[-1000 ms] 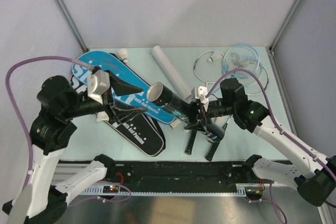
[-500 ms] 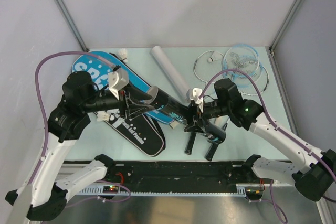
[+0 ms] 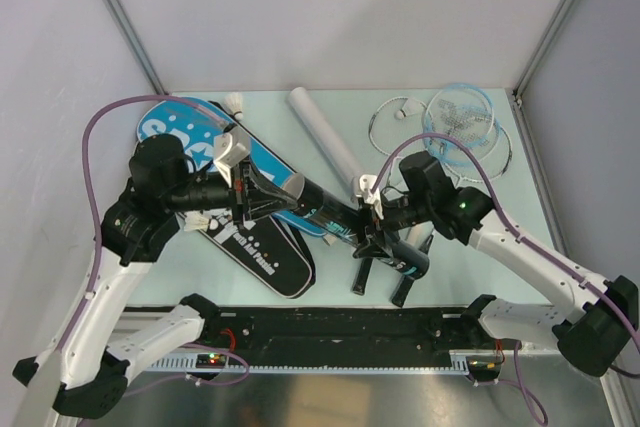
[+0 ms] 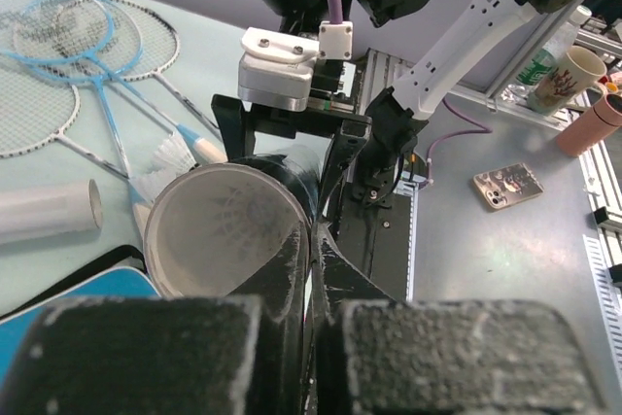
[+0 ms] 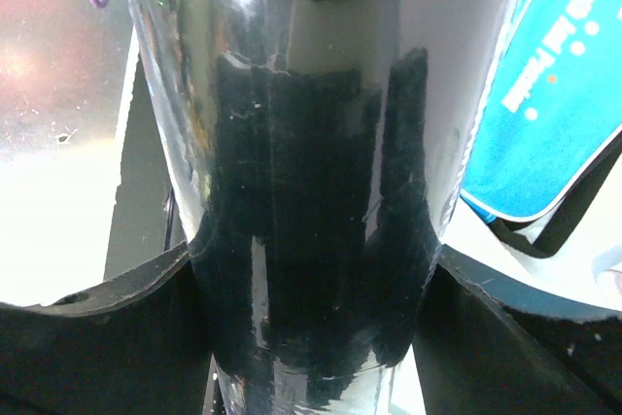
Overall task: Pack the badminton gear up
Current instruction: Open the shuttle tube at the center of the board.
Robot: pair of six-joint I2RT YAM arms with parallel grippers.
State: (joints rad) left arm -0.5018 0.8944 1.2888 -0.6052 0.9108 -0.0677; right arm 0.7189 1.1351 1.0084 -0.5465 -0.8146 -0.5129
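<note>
We find the right gripper (image 3: 372,230) clamped around the black tube (image 3: 325,207), mid-table. Only the right wrist view shows the glossy cylinder filling the space between both fingers. The left gripper (image 4: 311,259) is closed at the tube's open rim, and only the left wrist view shows the pale, matte bore. We cannot tell whether the rim wall is pinched.

Two flat racket-shaped bags lie beneath: one black bag (image 3: 262,257) and one blue bag (image 3: 165,129).

Farther back:
- one white tube (image 3: 325,137)
- overlapped thin-framed rackets (image 3: 460,122)
- one feather shuttlecock (image 3: 234,102) beside the blue bag, and a second on a racket head
</note>
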